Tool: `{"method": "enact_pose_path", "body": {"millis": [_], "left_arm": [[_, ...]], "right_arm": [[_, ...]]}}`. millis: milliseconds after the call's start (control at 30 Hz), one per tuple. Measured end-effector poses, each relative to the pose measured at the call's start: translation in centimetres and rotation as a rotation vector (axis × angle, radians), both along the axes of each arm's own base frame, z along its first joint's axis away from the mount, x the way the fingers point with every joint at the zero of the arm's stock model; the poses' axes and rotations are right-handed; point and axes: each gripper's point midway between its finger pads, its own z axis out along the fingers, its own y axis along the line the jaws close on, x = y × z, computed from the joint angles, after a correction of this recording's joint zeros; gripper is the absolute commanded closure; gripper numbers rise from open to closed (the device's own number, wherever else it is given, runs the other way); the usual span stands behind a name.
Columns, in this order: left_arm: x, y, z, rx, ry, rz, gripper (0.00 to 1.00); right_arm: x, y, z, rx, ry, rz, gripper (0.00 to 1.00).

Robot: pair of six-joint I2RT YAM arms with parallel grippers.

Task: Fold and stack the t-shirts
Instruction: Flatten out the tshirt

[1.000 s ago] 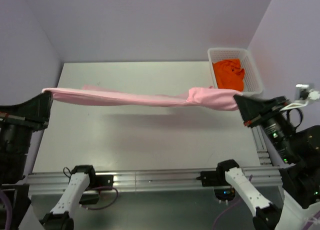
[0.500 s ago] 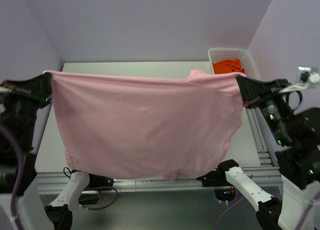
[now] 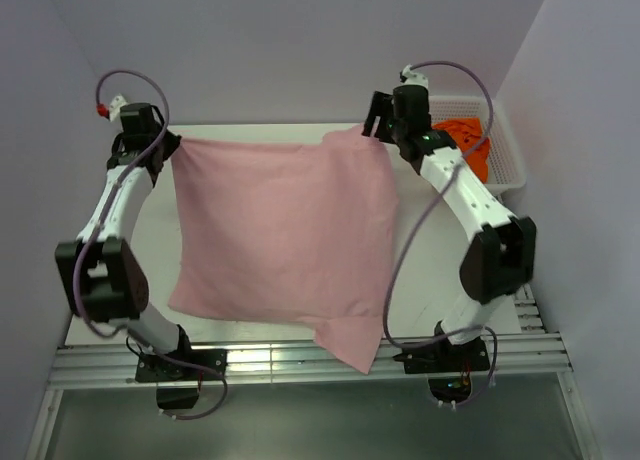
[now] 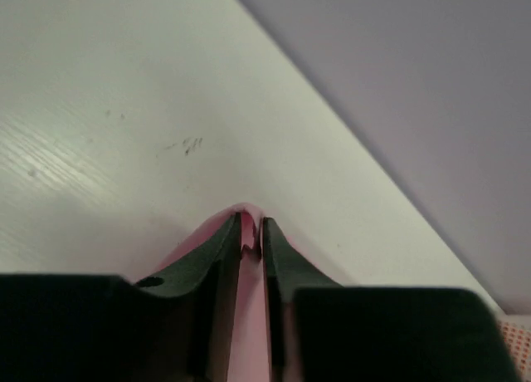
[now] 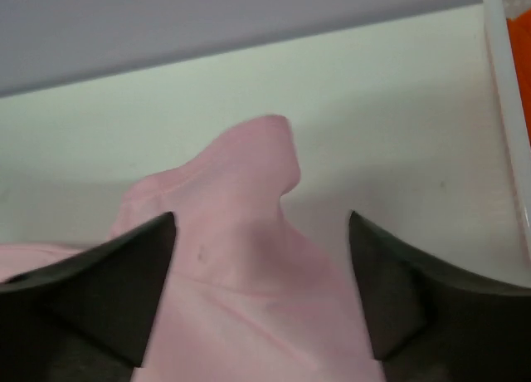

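A second ago the cloth hung stretched in the air between the arms; now the tabletop [image 3: 435, 280] carries it. The pink t-shirt [image 3: 275, 230] lies spread nearly flat, its far edge near the back wall and one near corner drooping over the front rail. The basket [image 3: 510, 165] at the far right holds the orange t-shirt [image 3: 470, 145], not yet handled. The right hand [image 5: 261, 224] has let go: its fingers stand wide apart over the far right corner, which lies loose beneath. The left hand [image 4: 250, 224] is pinched together on the far left corner. Laying-out looks done; folding can begin once that hand releases
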Motion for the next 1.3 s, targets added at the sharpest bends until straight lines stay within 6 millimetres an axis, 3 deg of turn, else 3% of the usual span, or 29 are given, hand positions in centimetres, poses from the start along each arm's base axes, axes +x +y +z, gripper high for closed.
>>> {"method": "enact_pose_path", "body": {"millis": [67,100,133,233,300,367,467,567,667,700,767,800,867,900,967,1000,1033,1133,1233,1300], "left_arm": [[2.3,0.3,-4.6,-0.022,0.1,0.003,0.18],[3.4,0.3,-6.9,-0.038,0.149,0.005,0.01],[4.4,0.3,-9.2,-0.054,0.208,0.008,0.0],[5.6,0.3,-12.8,-0.074,0.284,0.006,0.01],[4.7,0.1,-13.5,-0.077,0.319,0.005,0.01],[4.0,0.0,-12.4,-0.072,0.308,0.003,0.01],[2.8,-0.3,-8.7,-0.054,0.261,0.006,0.01],[0.6,-1.5,-4.5,-0.024,0.18,-0.004,0.02],[-1.9,-3.0,-3.5,-0.018,0.15,-0.03,0.05],[-2.5,-3.6,-3.9,-0.021,0.159,-0.042,0.08],[-2.6,-4.1,-5.4,-0.025,0.196,-0.056,0.13],[-2.2,-4.2,-6.6,-0.029,0.224,-0.06,0.2],[-1.5,-4.3,-9.4,-0.036,0.292,-0.067,0.28],[-1.1,-4.4,-10.9,-0.041,0.334,-0.07,0.4],[-0.1,-4.6,-13.9,-0.053,0.412,-0.075,0.55],[0.1,-4.7,-15.2,-0.055,0.451,-0.081,0.67],[0.3,-4.8,-16.2,-0.063,0.476,-0.082,0.71],[0.9,-5.2,-18.7,-0.075,0.549,-0.097,0.77],[2.3,-5.4,-19.8,-0.085,0.581,-0.105,0.78],[3.4,-5.6,-20.3,-0.088,0.593,-0.109,0.78]], "right_arm": [[2.5,0.2,-3.7,-0.041,0.084,-0.015,0.0],[3.5,0.3,-4.8,-0.052,0.105,-0.021,0.0],[4.4,0.4,-5.8,-0.059,0.121,-0.028,0.0],[4.7,0.2,-8.0,-0.079,0.17,-0.038,0.0],[4.4,0.0,-7.8,-0.083,0.174,-0.044,0.0],[3.9,-0.3,-6.5,-0.08,0.157,-0.052,0.0],[2.1,-0.8,-3.9,-0.053,0.122,-0.066,0.0],[-1.1,-0.9,-2.0,0.001,0.107,-0.051,0.01],[-4.2,0.1,-2.5,0.071,0.125,0.01,0.19],[-4.6,0.5,-3.2,0.082,0.144,0.026,0.38],[-4.7,1.7,-5.2,0.103,0.204,0.07,0.6],[-4.2,2.3,-6.6,0.108,0.246,0.079,0.76],[-2.5,3.7,-9.3,0.109,0.334,0.102,0.83],[-1.4,4.4,-10.9,0.111,0.375,0.112,0.93],[-0.1,5.2,-14.5,0.105,0.46,0.126,1.0],[0.1,5.5,-16.4,0.101,0.507,0.128,1.0],[-0.1,5.6,-18.4,0.097,0.561,0.129,1.0],[-1.6,5.6,-22.9,0.09,0.705,0.123,1.0],[-2.1,5.6,-24.9,0.096,0.788,0.111,1.0],[-1.5,5.6,-25.4,0.102,0.808,0.102,1.0]]}}
